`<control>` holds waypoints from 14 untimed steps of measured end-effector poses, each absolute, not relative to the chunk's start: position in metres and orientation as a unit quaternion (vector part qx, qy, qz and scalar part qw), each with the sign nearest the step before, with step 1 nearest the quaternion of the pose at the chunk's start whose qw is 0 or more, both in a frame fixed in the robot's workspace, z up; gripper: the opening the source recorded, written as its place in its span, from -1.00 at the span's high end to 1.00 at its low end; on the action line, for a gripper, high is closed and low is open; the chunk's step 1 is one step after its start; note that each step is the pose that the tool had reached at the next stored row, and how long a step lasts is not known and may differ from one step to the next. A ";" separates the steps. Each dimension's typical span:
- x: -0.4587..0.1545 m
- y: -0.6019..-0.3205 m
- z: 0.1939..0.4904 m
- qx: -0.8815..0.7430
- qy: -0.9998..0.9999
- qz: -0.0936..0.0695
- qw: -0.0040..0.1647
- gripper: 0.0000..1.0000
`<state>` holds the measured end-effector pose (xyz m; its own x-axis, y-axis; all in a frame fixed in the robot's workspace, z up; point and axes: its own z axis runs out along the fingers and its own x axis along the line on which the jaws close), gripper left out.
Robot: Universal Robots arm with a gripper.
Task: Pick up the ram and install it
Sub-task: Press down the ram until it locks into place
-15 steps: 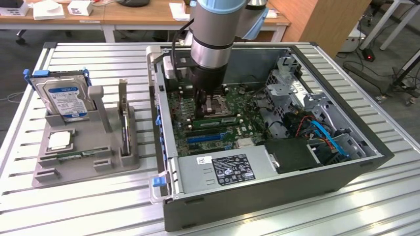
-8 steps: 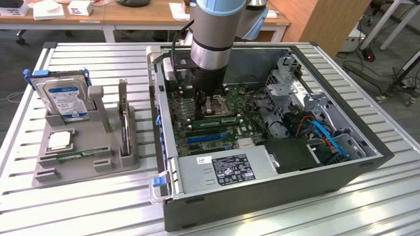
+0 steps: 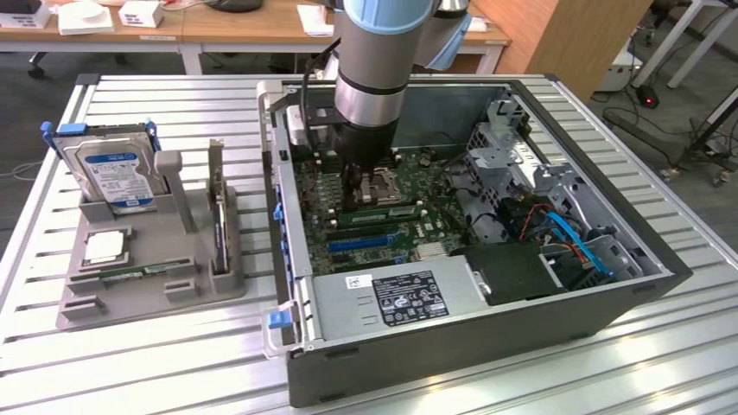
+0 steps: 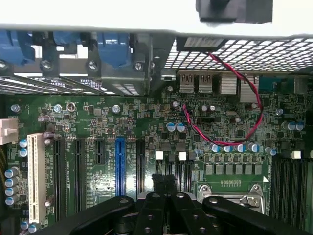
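Matt grey ribbed metal table [image 3: 485, 380]; dark painted steel computer case [image 3: 461, 346]; glossy green motherboard [image 4: 146, 127]; matt grey plastic holder [image 3: 150, 277]; shiny metal hard drive [image 3: 113, 173]; matt black gripper [image 4: 164, 183].

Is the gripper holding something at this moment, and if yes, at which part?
Nothing is held. The gripper is shut on itself, fingers together over the motherboard inside the case.

Open computer case [image 3: 461, 346] beside hard drive [image 3: 116, 173] holder [image 3: 150, 277]
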<state>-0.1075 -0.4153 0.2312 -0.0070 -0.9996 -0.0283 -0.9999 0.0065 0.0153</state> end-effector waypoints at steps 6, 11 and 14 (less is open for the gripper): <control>-0.107 -0.415 0.230 -0.705 0.709 0.015 0.005 0.81; -0.108 -0.415 0.229 -0.705 0.709 0.015 0.005 0.81; -0.107 -0.415 0.228 -0.705 0.709 0.015 0.005 0.81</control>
